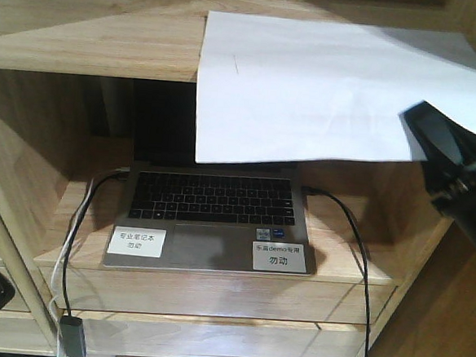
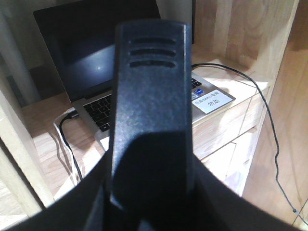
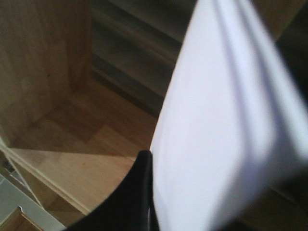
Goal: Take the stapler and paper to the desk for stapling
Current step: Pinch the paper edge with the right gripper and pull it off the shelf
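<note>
Front view. The paper (image 1: pixel 309 89) hangs in the air in front of the shelf unit (image 1: pixel 85 29) and hides the right part of the screen of the open laptop (image 1: pixel 211 217). It is a thin, matte white sheet, flat with crisp edges. I cannot tell whether its far edge touches the top board. The right gripper (image 1: pixel 421 126), glossy black, is pinched closed on the sheet's right edge. The laptop is grey metal with a dark keyboard, two white labels (image 1: pixel 280 256) stuck to its palm rest, and black cables (image 1: pixel 356 236) trailing off both sides. The shelves are pale grained wood. The desk is in none of the views.

Left wrist view. A black moulded slab with three short slots near its top fills the middle. I take it for the stapler (image 2: pixel 150 106), seen end-on and carried by the left gripper (image 2: pixel 149 202). No orange patch or metal channel shows, so that is a judgement. The jaws are hidden and I cannot tell how they stand.

Right wrist view. The sheet runs close past the lens, smooth with soft shadow bands, and one black fingertip (image 3: pixel 143 192) lies against its edge.

Progress. The paper is picked up and the stapler probably is too. What is left is carrying both to the desk, setting them down and stapling.
</note>
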### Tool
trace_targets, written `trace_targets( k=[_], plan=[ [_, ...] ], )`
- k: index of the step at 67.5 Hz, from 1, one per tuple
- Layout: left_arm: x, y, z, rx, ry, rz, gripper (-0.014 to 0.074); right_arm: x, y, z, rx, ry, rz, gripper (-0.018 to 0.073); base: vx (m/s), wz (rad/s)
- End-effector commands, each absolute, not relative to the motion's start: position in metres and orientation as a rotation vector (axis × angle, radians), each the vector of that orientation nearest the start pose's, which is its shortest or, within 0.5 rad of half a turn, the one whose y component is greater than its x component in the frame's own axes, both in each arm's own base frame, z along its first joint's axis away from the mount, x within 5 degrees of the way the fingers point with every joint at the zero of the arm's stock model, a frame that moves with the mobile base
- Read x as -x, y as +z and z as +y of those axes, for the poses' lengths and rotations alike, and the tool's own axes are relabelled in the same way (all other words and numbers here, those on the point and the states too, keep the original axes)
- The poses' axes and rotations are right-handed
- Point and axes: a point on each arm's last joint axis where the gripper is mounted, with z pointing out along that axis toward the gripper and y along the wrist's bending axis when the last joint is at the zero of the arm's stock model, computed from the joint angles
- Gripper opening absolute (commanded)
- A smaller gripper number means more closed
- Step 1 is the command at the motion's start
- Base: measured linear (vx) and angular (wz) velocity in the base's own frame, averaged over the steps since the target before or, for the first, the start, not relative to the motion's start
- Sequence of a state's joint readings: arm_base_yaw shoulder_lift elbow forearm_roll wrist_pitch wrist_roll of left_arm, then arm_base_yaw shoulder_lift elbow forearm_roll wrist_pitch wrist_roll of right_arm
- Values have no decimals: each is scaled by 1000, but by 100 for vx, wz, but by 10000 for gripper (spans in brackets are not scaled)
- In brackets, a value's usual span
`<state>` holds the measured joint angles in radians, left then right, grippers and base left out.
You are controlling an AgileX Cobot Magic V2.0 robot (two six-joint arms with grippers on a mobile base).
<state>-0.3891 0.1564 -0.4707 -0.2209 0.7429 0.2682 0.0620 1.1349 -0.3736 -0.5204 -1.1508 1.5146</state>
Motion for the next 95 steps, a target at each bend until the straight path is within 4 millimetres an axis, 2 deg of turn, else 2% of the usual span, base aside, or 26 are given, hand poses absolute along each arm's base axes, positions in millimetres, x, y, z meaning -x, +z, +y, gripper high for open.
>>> trace_targets(
  k=[1,9,24,40,66,95],
  plan=[
    [-28,314,-25,-503,-360,1694,-7,-173,309,50,-244,1489,1078,-9,0,0],
    [-28,314,-25,-503,-360,1694,-7,-152,303,45,-290,1447,1094,-9,0,0],
    [-28,314,-25,-503,-360,1694,-7,-114,306,43,-232,1407,1053,-9,0,0],
    [-28,314,-25,-503,-360,1694,-7,-88,297,42,-249,1419,1074,-9,0,0],
    [-28,314,-25,-503,-360,1694,-7,-76,253,37,-381,1423,1140,-8,0,0],
    [-28,314,-25,-503,-360,1694,-7,-76,254,34,-413,1427,1108,-8,0,0]
  ],
)
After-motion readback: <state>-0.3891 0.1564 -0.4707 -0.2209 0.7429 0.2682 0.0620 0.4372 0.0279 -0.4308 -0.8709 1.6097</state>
